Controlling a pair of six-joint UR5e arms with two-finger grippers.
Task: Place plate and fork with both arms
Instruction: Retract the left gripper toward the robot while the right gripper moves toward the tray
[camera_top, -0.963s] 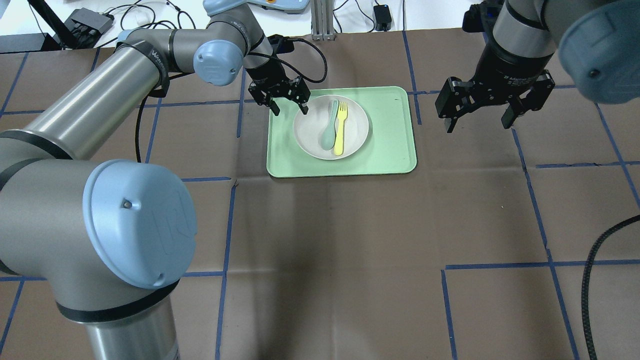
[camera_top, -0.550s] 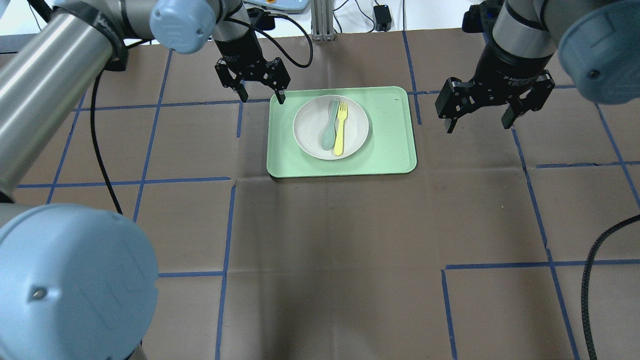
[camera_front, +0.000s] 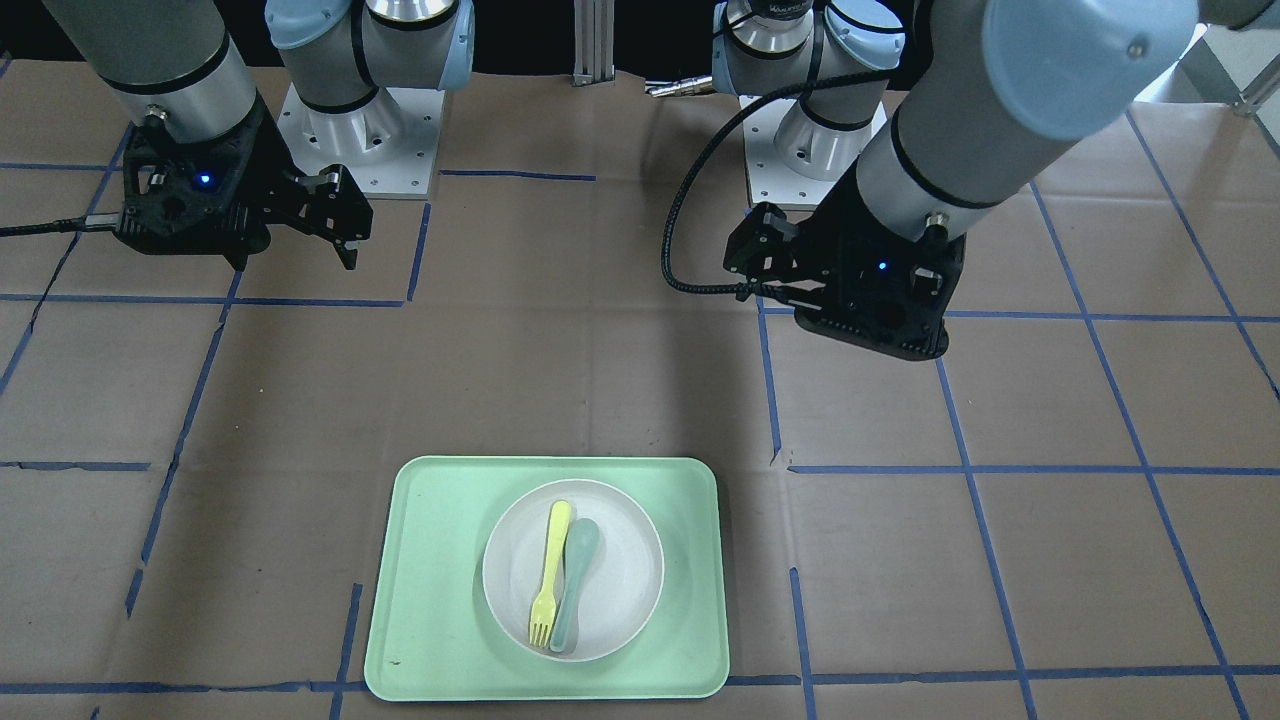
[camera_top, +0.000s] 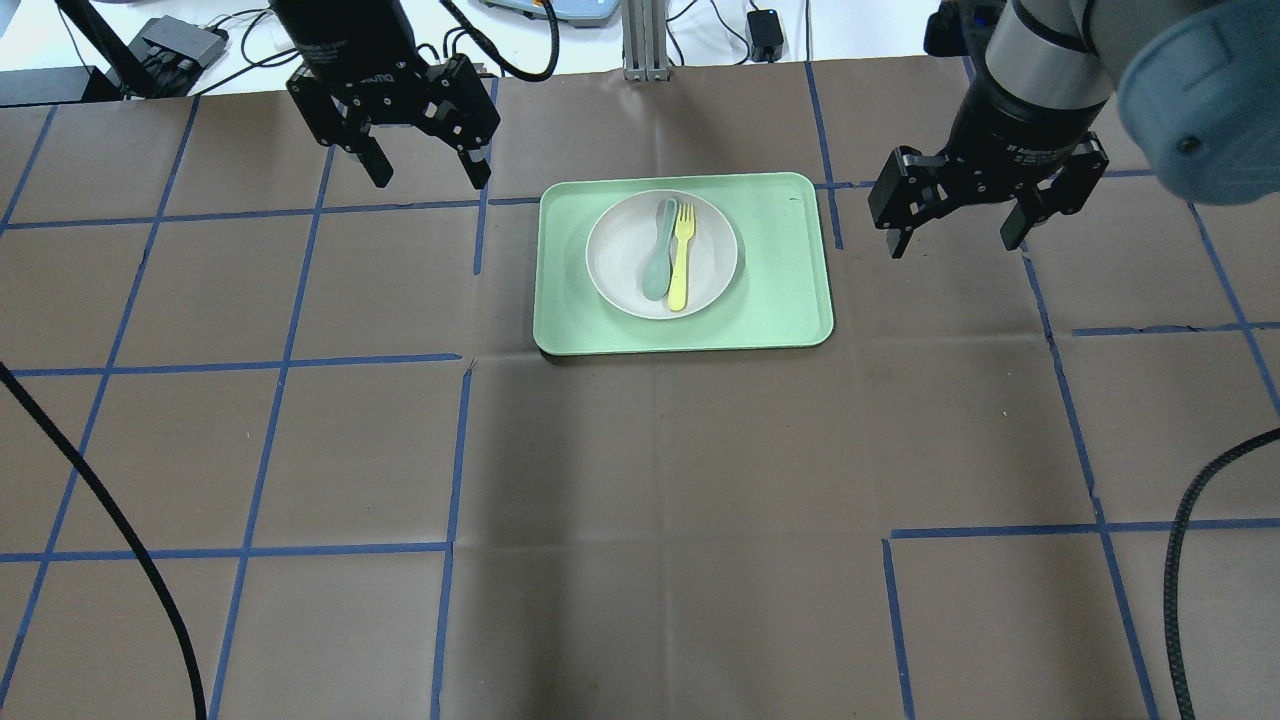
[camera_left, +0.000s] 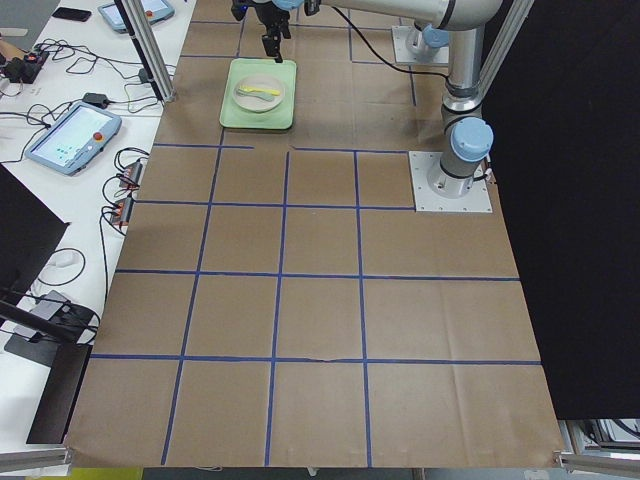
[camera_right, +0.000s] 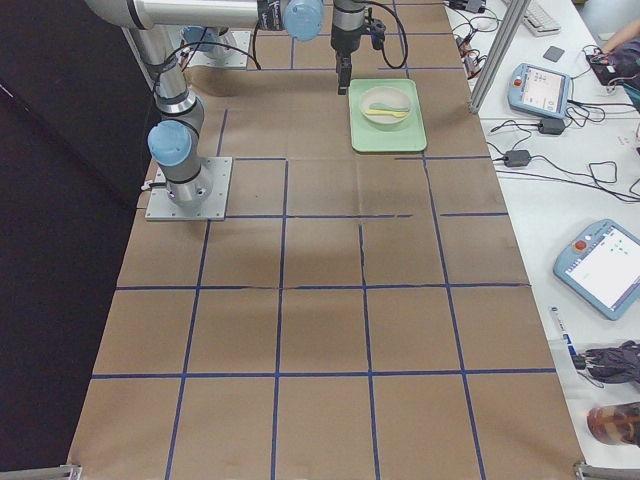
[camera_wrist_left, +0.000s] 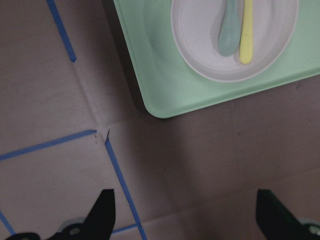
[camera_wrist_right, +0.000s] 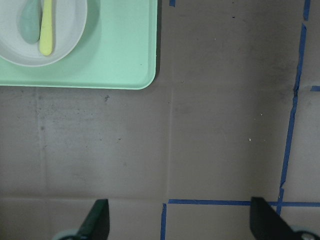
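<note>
The off-white plate (camera_top: 620, 250) sits in the mint-green tray (camera_top: 780, 280). The yellow fork (camera_top: 681, 255) lies on the plate, right of a grey-teal spoon (camera_top: 657, 255). My left gripper (camera_top: 430, 175) is open and empty, raised left of the tray over bare paper. My right gripper (camera_top: 952, 243) is open and empty, raised right of the tray. The left wrist view shows its open gripper (camera_wrist_left: 187, 215) with the plate (camera_wrist_left: 200, 50) and fork (camera_wrist_left: 246, 35) at the top. The right wrist view shows its open gripper (camera_wrist_right: 182, 222) and the fork (camera_wrist_right: 46, 30) at top left.
Brown paper with blue tape lines covers the table (camera_top: 660, 480). A black cable (camera_top: 1190, 540) hangs at the right edge and another (camera_top: 120, 540) crosses the left. Tablets and cables lie on the white bench (camera_left: 70, 140) beyond the table's far edge.
My left gripper has drawn back from the plate's left rim, moving left and away from the tray, still open. The right gripper has barely moved. Plate, fork and spoon are unmoved.
</note>
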